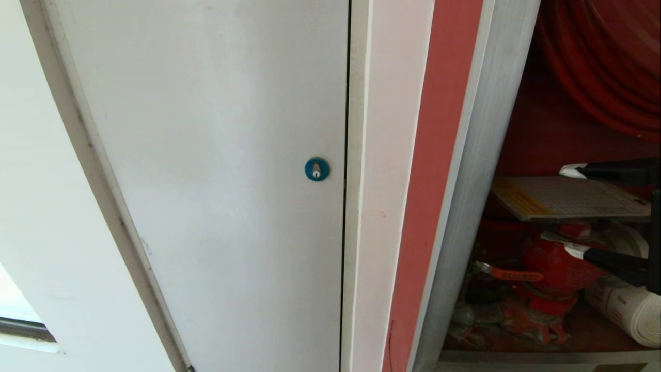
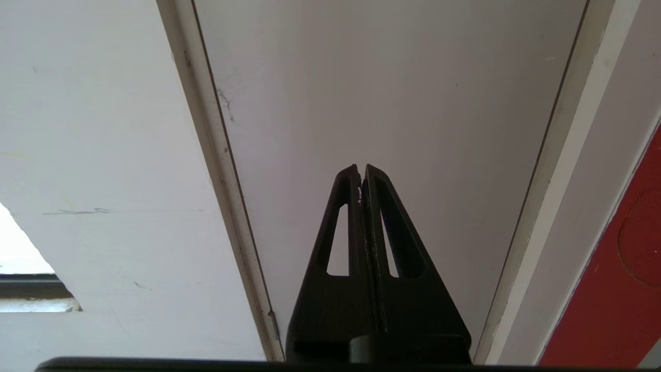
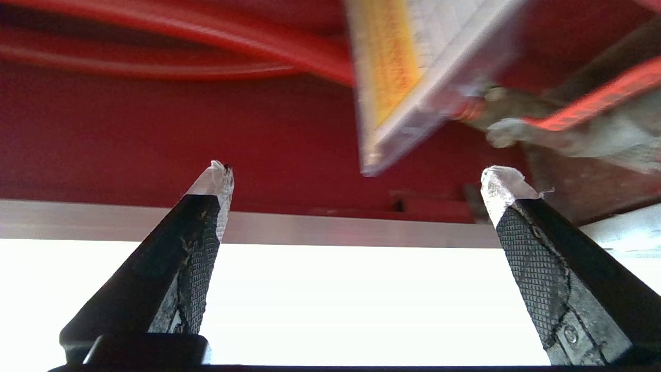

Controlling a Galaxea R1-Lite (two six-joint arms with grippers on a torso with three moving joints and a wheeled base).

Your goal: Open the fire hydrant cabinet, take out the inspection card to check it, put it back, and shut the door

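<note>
Inspection card [image 1: 568, 199] lies flat inside the open cabinet [image 1: 477, 170]
Your right gripper [image 1: 570, 211] straddles it wide open, gripping nothing; left gripper [image 2: 361, 173] closed, empty

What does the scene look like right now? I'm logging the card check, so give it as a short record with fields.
cabinet: fire hydrant cabinet open, red hose reel and red valve visible inside
card: inspection card lying inside above the valve, not gripped
right gripper: right gripper at the card, open, one finger above the card and one below
left gripper: left gripper shut, empty, facing the white door
</note>
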